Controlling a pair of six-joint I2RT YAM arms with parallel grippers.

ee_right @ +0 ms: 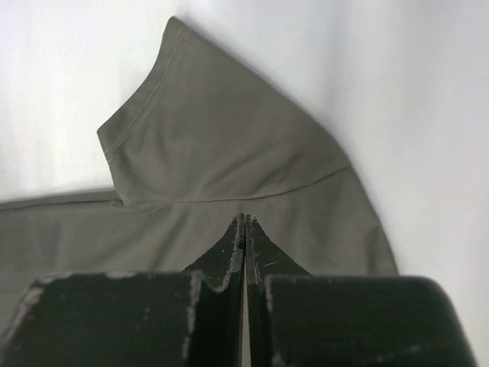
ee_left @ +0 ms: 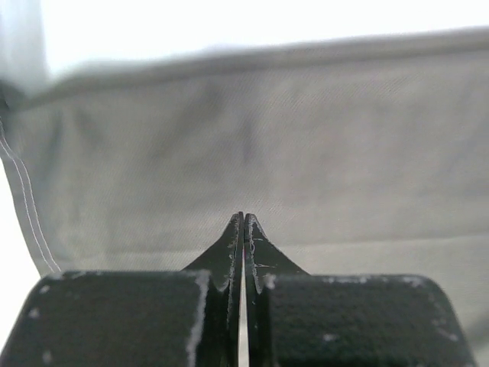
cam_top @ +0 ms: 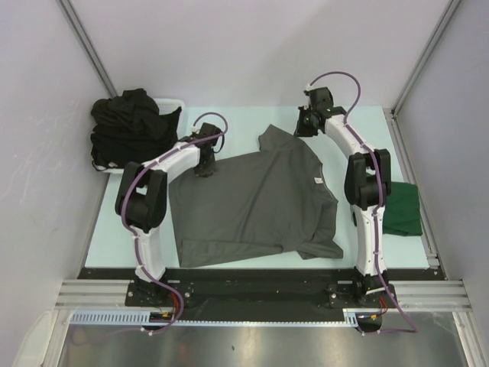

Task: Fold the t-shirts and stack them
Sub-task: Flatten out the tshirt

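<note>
A charcoal grey t-shirt (cam_top: 252, 202) lies spread flat on the table, its small white neck label (cam_top: 317, 180) toward the right. My left gripper (cam_top: 205, 171) hovers over the shirt's far left corner, jaws shut with nothing between them. In the left wrist view the grey fabric (ee_left: 260, 145) fills most of the frame beyond the closed gripper (ee_left: 244, 216). My right gripper (cam_top: 300, 130) is shut and empty beside the far sleeve (ee_right: 221, 130), with its closed tips (ee_right: 244, 218) over the cloth. A folded dark green t-shirt (cam_top: 401, 210) lies at the right. Several black t-shirts (cam_top: 134, 126) are heaped at the back left.
The black heap sits in a white basket (cam_top: 174, 102) at the table's back left corner. Grey walls with metal rails close in the table on both sides and behind. The right arm's forearm stands between the grey shirt and the green one.
</note>
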